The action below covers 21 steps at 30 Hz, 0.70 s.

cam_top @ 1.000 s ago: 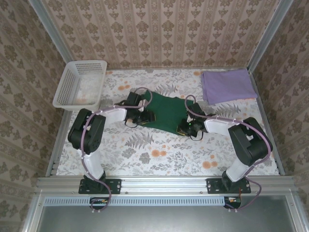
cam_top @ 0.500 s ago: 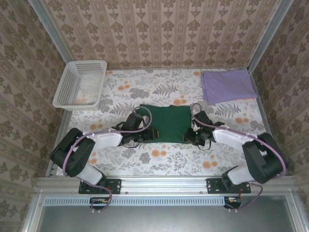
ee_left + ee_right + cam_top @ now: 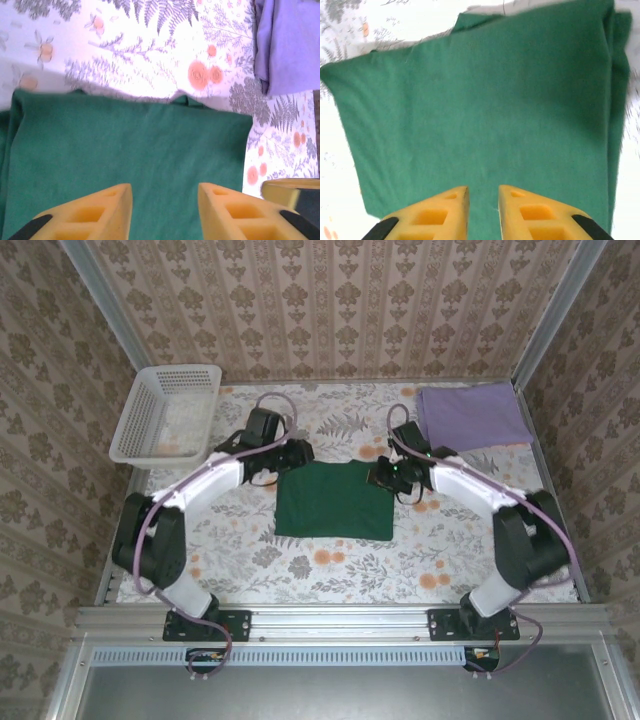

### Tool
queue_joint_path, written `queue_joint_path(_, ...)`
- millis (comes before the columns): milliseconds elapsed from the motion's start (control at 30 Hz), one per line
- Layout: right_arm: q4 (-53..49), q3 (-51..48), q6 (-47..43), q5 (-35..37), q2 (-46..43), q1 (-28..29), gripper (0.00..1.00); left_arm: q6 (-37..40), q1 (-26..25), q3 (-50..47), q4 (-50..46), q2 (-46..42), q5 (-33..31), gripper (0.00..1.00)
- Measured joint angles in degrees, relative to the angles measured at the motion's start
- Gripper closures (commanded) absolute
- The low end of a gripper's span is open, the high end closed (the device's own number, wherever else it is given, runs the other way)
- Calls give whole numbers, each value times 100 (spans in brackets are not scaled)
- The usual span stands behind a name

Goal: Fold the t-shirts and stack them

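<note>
Dark green t-shirt, folded to a rectangle, lies flat directly under both pincers. It's soft, light & floppy, and layers prob. slide, so you'd pinch an edge or corner thru all layers. Left gripper: jaws approx. half apart, empty, above the cloth. Right gripper: narrow gap, nothing held. Lilac t-shirt lies folded near the right pincer, off to its right.

The dark green t-shirt lies flat, folded into a rough rectangle with layered side edges; its far corners sit under the left gripper and the right gripper. The lilac t-shirt, folded flat and squarish, lies beyond and to the right of the right gripper, apart from the green one
</note>
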Motion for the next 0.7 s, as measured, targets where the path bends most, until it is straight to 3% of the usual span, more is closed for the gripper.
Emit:
queue_joint_path(333,-151,1209,-149,-136,1698,-754,79,402,728,859,46,2087,363,67)
queue_joint_path(567,-262,1283,-168,-243,1963,-1014,78,424,1025,813,138,2166,446,67)
queue_joint_path(700,-256,1298,-177,-361,1956,-1049,67,428,1067,769,175,2131,472,59)
